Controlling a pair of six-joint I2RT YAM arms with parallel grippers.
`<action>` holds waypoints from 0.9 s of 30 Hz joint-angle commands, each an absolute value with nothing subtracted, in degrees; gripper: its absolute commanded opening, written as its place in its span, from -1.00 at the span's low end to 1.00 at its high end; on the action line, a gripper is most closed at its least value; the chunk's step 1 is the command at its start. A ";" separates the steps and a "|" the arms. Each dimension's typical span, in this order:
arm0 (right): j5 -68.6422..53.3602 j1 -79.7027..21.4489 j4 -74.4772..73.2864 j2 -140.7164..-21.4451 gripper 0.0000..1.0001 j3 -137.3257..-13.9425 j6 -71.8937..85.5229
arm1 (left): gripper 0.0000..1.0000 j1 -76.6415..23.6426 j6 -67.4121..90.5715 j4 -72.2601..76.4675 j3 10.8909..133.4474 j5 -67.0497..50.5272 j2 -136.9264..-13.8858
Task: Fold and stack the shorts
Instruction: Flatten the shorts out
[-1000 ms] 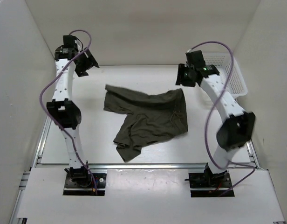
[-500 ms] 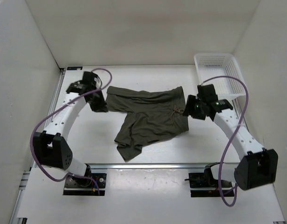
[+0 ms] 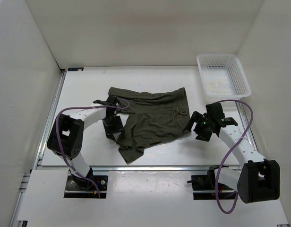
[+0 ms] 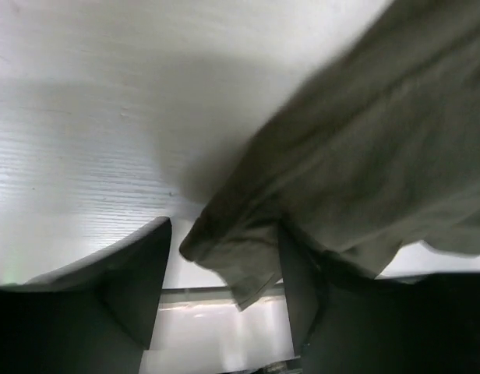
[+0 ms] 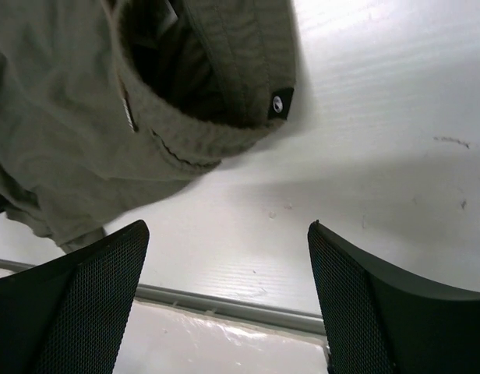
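Observation:
The dark olive shorts [image 3: 152, 116] lie spread and rumpled in the middle of the table, waistband to the right, one leg trailing toward the near edge. My left gripper [image 3: 112, 127] is low at the shorts' left leg edge. In the left wrist view it [image 4: 224, 234] is open, with a fold of the shorts' hem [image 4: 240, 257] lying between the jaws. My right gripper [image 3: 192, 126] is low beside the waistband's near right corner. In the right wrist view it [image 5: 228, 234] is wide open and empty, the waistband corner [image 5: 201, 117] just ahead of it.
A white mesh basket [image 3: 240, 78] stands at the back right corner. White walls close in the table on three sides. A metal rail [image 3: 145, 167] runs along the near edge. A small black tag [image 5: 280, 103] is on the waistband.
Both arms have come down from a raised pose to the table and toward the near side. The left gripper went from the shorts' far left corner to the left leg; the far left corner now lies flatter.

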State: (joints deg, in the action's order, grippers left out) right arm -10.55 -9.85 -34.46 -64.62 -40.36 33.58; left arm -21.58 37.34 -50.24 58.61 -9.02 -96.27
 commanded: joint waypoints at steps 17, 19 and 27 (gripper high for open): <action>-9.68 -9.76 -17.23 -82.00 -0.62 -41.84 35.77 | -0.79 -13.72 34.02 -55.45 65.12 -2.03 -92.02; -8.53 -9.76 -16.61 -82.00 -1.00 -41.84 35.77 | -0.79 -11.08 32.26 -56.16 67.58 -1.23 -93.07; -9.32 -10.28 -17.13 -80.60 -1.00 -41.31 37.71 | -0.79 -2.47 27.95 -57.21 79.79 -1.23 -107.98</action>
State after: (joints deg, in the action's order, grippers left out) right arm -10.44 -9.78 -18.00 -81.87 -39.94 36.49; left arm -4.34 30.63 -55.94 76.79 -2.94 -103.18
